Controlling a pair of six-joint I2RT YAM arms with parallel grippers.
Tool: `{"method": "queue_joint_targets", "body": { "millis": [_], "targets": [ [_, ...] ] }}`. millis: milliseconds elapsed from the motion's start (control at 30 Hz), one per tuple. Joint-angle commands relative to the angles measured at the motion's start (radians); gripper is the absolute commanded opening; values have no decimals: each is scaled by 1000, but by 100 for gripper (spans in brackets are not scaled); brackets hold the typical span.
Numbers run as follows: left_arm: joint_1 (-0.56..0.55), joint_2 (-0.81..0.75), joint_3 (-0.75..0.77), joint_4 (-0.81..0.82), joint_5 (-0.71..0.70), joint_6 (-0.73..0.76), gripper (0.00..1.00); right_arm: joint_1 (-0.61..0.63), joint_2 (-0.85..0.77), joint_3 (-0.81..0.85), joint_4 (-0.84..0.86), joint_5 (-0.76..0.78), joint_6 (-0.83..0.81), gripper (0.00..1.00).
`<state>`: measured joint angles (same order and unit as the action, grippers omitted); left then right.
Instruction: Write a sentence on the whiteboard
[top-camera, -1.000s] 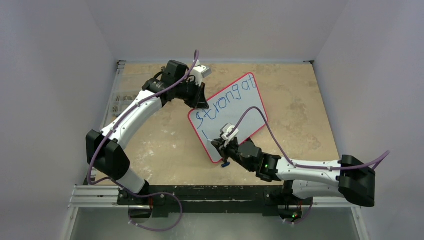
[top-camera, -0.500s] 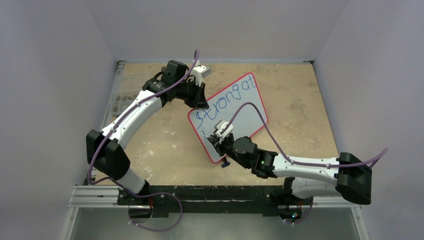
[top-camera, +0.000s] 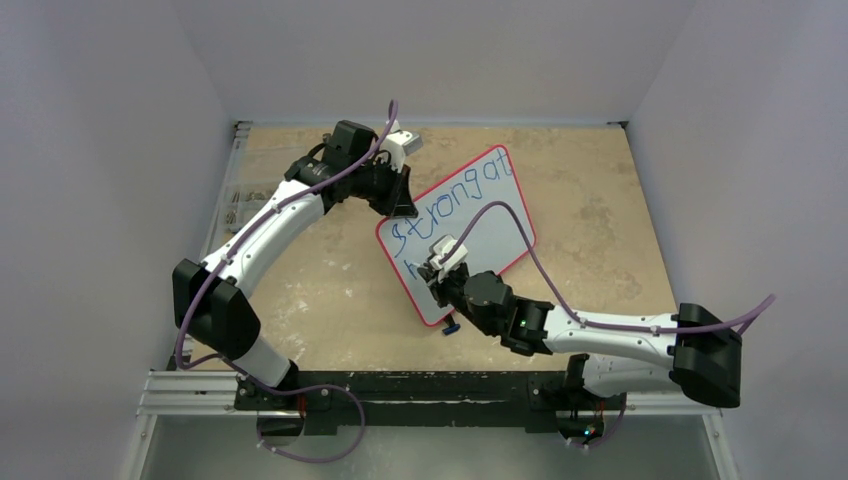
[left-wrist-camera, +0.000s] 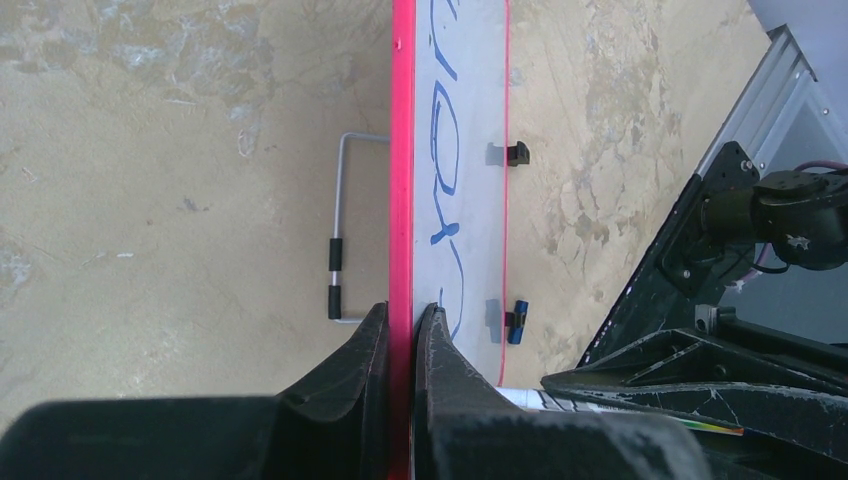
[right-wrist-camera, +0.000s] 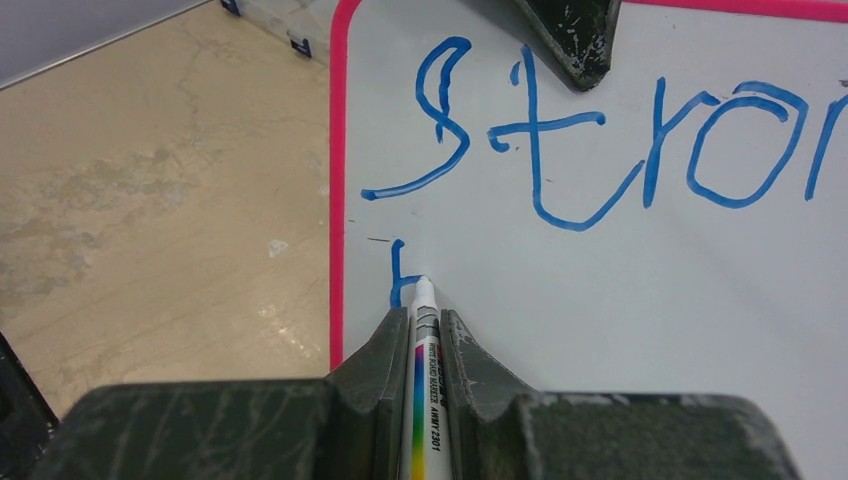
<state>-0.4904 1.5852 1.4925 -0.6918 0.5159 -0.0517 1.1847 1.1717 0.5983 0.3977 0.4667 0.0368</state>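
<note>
We're looking down our gripper (right-wrist-camera: 425, 318) at bottom centre, its jaws clamped tight on a marker (right-wrist-camera: 428, 390). The tip touches the board (right-wrist-camera: 620, 310) right at a small blue stroke by the pink left edge. Across the top, blue lettering (right-wrist-camera: 530, 130) reads "Stro". Tan table (right-wrist-camera: 150, 200) fills the left.

Overhead: right jaws and wrist sit over the near-left part of the glossy white, pink-framed whiteboard (top-camera: 500, 225), and the short start of the second line of the blue handwritten lettering (top-camera: 455, 205) is visible just left of the jaws. Right wrist cam: top line runs off the right edge after "stro". The white rainbow-striped marker (right-wrist-camera: 425, 340) is buried between the jaws, barrel print only partly legible. Left wrist cam: board near edge-on, letters unreadable, left jaws cover its corner. Small clutter (top-camera: 236, 205) at the tabletop's left edge: too small to identify.
</note>
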Motion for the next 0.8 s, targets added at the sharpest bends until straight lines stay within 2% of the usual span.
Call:
{"method": "queue_joint_targets", "body": {
  "millis": [0,767],
  "targets": [
    [-14,43,-23,-117,-163,84,0,-4,5,14,-49,64,0,0],
    [-14,42,-20,-119,-168,85,0,-4,-93,-75,-130,34,78,0]
  ]
}}
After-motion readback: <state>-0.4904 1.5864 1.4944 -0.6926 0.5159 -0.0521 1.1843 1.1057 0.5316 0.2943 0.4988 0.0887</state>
